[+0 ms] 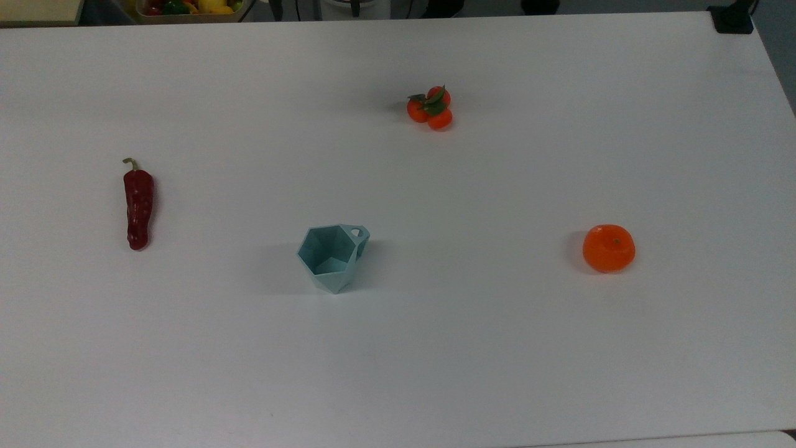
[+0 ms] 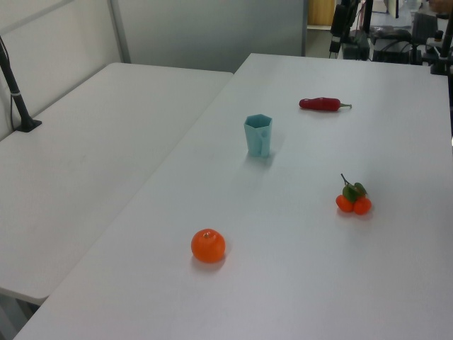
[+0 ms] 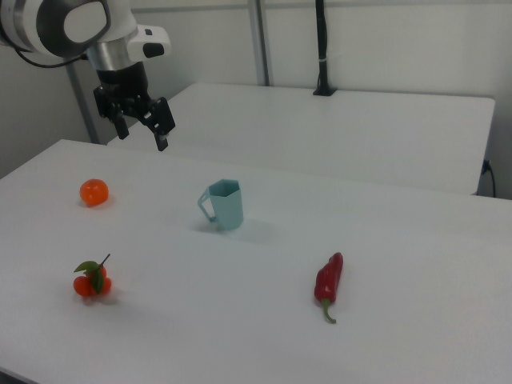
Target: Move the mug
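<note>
The pale teal faceted mug (image 1: 331, 256) stands upright on the white table (image 1: 472, 348), a little left of centre in the top view, its small loop handle toward the far right. The left view has the mug (image 2: 258, 134) mid-table. In the right view the mug (image 3: 223, 205) stands with its handle to the right view's left. My gripper (image 3: 142, 131) hangs in the air high above the table, up and to the left of the mug in the right view, fingers spread open and empty.
A red chili pepper (image 1: 138, 208) lies at the top view's left. An orange fruit (image 1: 609, 247) sits at the right, and a cluster of small oranges with leaves (image 1: 430, 107) lies farther back. A bin of toy produce (image 1: 186, 7) stands beyond the table's far edge.
</note>
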You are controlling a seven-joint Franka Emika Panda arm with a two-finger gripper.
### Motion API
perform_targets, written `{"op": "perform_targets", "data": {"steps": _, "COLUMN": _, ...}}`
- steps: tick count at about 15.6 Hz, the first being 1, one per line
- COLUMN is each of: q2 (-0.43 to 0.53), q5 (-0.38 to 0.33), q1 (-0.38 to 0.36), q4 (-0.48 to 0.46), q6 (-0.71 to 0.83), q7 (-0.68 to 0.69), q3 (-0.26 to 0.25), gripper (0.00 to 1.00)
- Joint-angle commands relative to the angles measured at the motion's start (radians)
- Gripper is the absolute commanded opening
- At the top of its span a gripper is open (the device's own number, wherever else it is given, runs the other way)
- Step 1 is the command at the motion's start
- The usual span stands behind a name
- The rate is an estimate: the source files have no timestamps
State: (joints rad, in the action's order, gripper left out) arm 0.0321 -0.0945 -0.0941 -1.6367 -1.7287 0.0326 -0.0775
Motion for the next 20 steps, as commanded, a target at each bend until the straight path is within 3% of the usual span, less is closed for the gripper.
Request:
{"op": "perform_targets", "data": {"steps": 1, "q2": 0.040, "q5": 0.002, "q1": -0.001, "q4": -0.052, "q6": -0.020, "q7": 0.021, "q3": 0.002, "gripper": 1.00}}
{"op": "perform_targets", "data": {"steps": 7, "q2": 0.019, "q5": 0.006, "q1": -0.016, "q4": -0.058, "q6": -0.032, "q7": -0.043, "q3": 0.002, "gripper": 1.00}}
{"op": "perform_targets", "data": {"steps": 14, "q2": -0.069, "q5": 0.016, "q1": -0.065, "q4": -0.045, "q6": -0.181, "q7": -0.624, "q3": 0.008, "gripper": 1.00}}
{"op": "perform_targets", "data": {"steps": 20, "q2": -0.187, "q5": 0.035, "q1": -0.095, "q4": -0.046, "q6": -0.372, "q7": -0.868, "q3": 0.013, "gripper": 0.99}}
